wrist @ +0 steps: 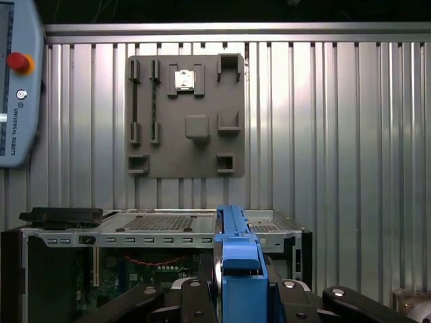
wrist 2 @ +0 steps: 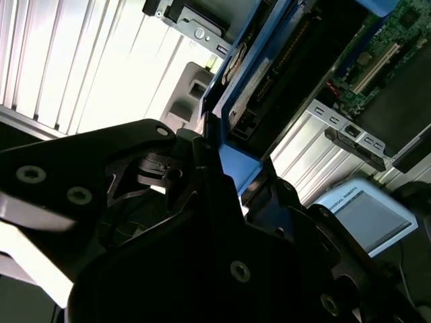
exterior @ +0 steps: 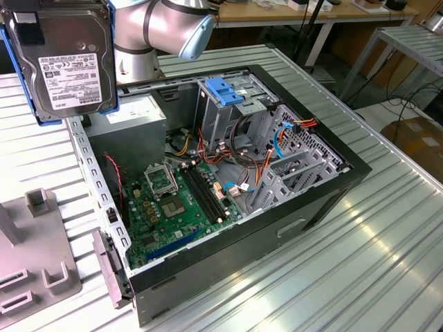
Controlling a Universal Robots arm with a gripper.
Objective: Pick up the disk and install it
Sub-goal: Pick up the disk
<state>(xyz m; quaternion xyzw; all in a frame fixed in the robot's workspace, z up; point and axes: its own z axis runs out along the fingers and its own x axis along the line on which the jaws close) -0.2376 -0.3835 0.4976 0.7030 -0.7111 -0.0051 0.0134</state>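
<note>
Metal disk (exterior: 66, 62) in glossy blue plastic; shiny ribbed metal table (exterior: 387, 228).

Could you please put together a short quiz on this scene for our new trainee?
1. True or false: the disk already sits in the drive cage of the open computer case.
2. What does the gripper hold? A) a memory stick B) the disk, by its blue frame C) nothing
3. Fill in: the bracket on top of the drive cage is coloured ____.

Key:
1. False: the disk is held in the air, clear of the case.
2. B
3. Blue
</note>
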